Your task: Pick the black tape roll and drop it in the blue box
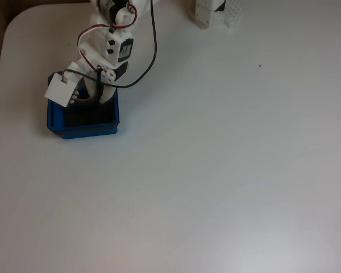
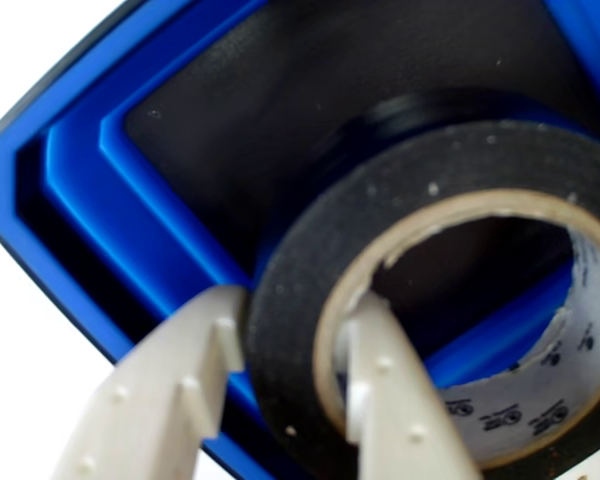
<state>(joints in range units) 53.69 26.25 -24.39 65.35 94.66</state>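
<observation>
Got my two pale plastic fingers clamped on the wall of the small black tape roll, hanging right over the shallow bright-blue plastic box, so only the drop's left.

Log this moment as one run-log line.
gripper: shut on black tape roll, one finger through its core | position: over blue box | tape: not yet dropped

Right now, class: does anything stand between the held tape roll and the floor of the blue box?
Nothing visible. The gripper pinches the black tape roll through its wall, directly above the blue box, whose dark floor shows bare beneath it.
</observation>
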